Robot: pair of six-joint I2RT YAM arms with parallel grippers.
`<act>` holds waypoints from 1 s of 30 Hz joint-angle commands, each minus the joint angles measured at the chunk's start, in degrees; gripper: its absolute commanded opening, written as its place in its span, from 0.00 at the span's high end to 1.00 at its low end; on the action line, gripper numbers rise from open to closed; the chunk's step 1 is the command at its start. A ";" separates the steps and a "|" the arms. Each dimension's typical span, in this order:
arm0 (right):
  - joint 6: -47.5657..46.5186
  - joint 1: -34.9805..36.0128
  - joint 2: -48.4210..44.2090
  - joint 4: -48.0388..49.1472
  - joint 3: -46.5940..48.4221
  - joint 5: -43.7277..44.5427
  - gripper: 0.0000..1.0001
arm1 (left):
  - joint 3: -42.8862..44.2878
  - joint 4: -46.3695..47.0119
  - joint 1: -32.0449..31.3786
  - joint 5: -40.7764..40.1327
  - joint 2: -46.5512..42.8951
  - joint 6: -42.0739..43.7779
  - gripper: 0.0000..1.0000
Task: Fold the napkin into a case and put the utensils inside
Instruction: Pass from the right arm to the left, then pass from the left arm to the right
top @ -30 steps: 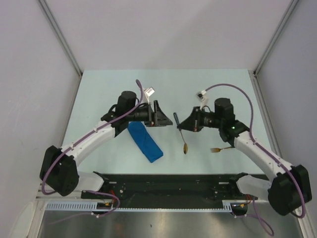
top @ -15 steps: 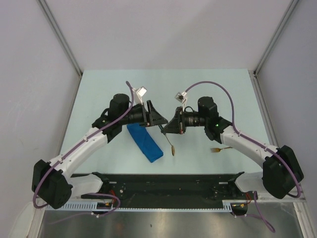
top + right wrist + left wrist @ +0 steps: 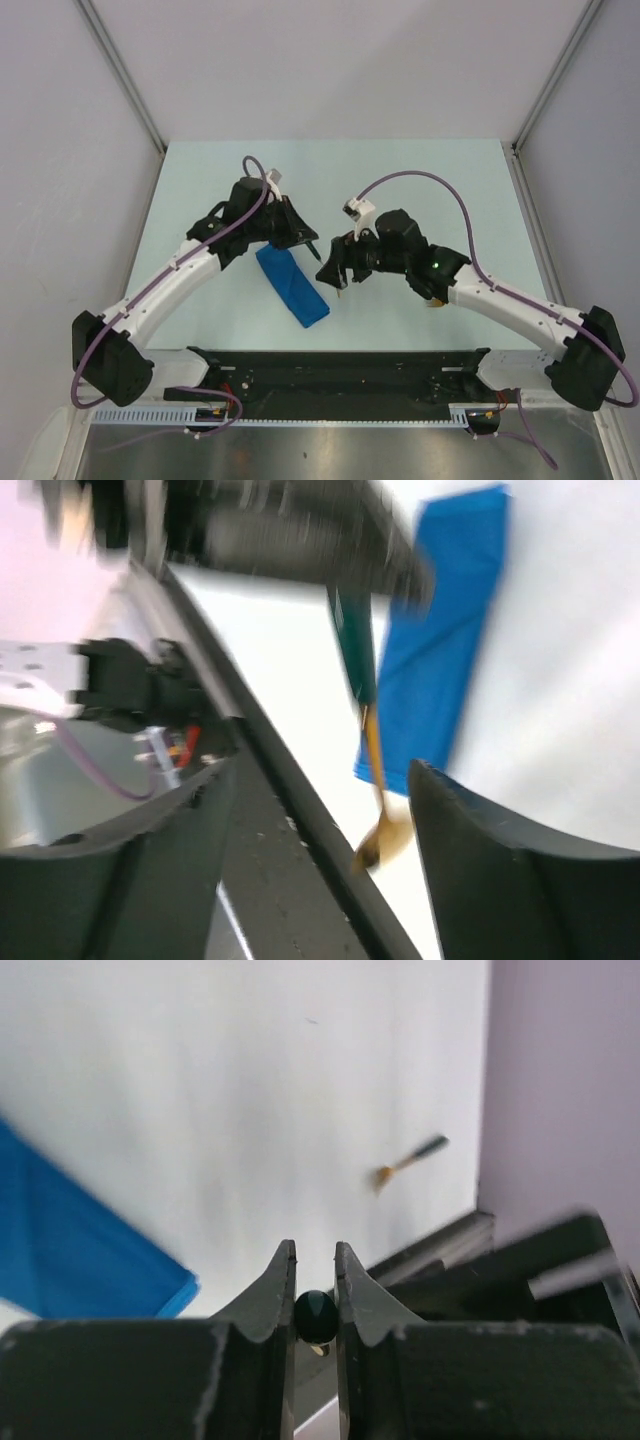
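The bright blue soft cloth [image 3: 293, 287] is folded into a long thin pouch. It lies flat on the pale surface [image 3: 400, 180], slanting, near the middle and a bit to the left.

The left end effector [image 3: 315, 1250] is pinched tight on the dark green handle of the small spoon with the shiny gold head [image 3: 354, 660]. In the left wrist view you see the round end of the handle squeezed between the two fingers [image 3: 283, 1290]. The spoon hangs down with its gold head at the bottom, just beside the near end of the blue pouch.

The right end effector [image 3: 322, 770] has its fingers spread wide. The spoon hangs in the gap between them, and they do not touch it (this view is blurry, but the gap is plain to see). From above, the two end effectors are very close together over the middle of the surface.

The small fork with a gold head and dark handle [image 3: 408, 1160] lies on the surface, well apart from the pouch, on the right side.
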 commanded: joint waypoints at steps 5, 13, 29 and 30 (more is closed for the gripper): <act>-5.82 12.37 -2.58 -17.14 3.68 36.84 0.19 | 7.65 -18.85 2.88 -15.43 0.94 -9.52 1.00; -9.51 17.47 4.28 -11.97 5.53 39.93 0.28 | 6.87 -20.00 6.92 -10.33 -0.46 -14.36 1.00; -10.92 20.47 4.29 3.77 -0.09 42.84 1.00 | 0.10 -14.57 14.92 4.52 -1.61 -18.33 1.00; -9.18 19.60 3.85 3.16 -0.09 41.61 1.00 | -0.95 -9.77 15.09 5.57 -1.43 -15.46 0.93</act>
